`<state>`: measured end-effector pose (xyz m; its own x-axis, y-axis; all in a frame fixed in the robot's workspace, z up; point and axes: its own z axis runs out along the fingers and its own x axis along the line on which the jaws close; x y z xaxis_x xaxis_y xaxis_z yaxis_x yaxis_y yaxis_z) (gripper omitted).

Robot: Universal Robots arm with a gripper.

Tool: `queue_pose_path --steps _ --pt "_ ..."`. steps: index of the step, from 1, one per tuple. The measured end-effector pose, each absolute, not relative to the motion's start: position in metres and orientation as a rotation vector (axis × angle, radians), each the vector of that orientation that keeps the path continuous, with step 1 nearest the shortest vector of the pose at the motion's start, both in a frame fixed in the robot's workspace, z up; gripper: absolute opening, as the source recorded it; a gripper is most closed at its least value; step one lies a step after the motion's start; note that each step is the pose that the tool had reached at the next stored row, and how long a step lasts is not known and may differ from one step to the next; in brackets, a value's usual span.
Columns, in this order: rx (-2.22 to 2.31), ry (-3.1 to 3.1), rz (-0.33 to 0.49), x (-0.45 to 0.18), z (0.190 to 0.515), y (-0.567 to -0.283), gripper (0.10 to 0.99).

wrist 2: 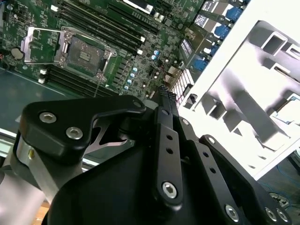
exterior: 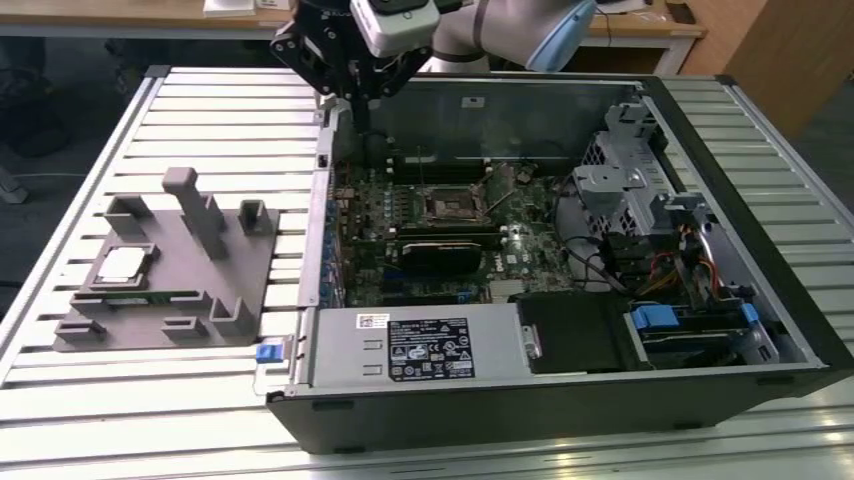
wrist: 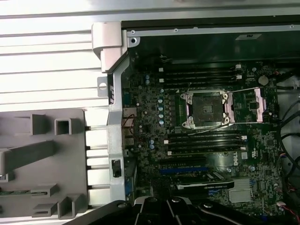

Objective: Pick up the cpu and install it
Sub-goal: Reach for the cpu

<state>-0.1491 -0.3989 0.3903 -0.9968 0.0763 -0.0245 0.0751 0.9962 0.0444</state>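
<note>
The cpu (exterior: 123, 263) is a small silvery square lying flat on the grey tray (exterior: 200, 290) at the exterior view's left, outside the computer case. One corner of the cpu (wrist 2: 289, 104) shows in the second wrist view. My gripper (exterior: 358, 98) hangs high over the case's back left corner, far from the cpu, and looks shut with nothing between its fingers (wrist 2: 164, 93). The black socket frame (exterior: 454, 207) on the motherboard stands bare, its metal lid (wrist: 255, 105) swung open beside the socket (wrist: 206, 108).
The open computer case (exterior: 747, 290) holds a drive cage (exterior: 641, 190), cables and a silvery power unit (exterior: 427, 345). A green memory strip (exterior: 134, 296) lies on the tray, among upright grey posts (exterior: 200, 215). The slatted metal table (exterior: 200, 120) surrounds everything.
</note>
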Motion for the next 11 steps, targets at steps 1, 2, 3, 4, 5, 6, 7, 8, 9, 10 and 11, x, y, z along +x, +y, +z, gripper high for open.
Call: queue_pose_path --steps 1,2,3,4,5,6,7,8,9,10,11 --pt "0.118 3.112 0.068 -0.1498 0.3903 -0.3989 0.106" --pt "0.118 3.112 0.068 -0.1506 0.3902 -0.3989 0.106" --pt "0.118 3.112 0.068 -0.1513 0.3902 -0.3989 0.106" --pt "0.118 3.113 0.068 -0.1521 0.3901 -0.3990 0.106" --pt "0.118 3.112 0.068 -0.1530 0.3900 -0.3989 0.106" --pt "0.118 3.112 0.068 -0.1537 0.3900 -0.3989 0.106" --pt "0.118 3.112 0.068 -0.1544 0.3899 -0.3989 0.106" --pt "0.118 3.112 0.068 -0.1551 0.3898 -0.3989 0.106" --pt "0.118 3.112 0.068 -0.1558 0.3898 -0.3989 0.106" --pt "0.118 3.112 0.068 -0.1564 0.3897 -0.3990 0.106" --pt "0.118 3.112 0.068 -0.1572 0.3896 -0.3989 0.106"
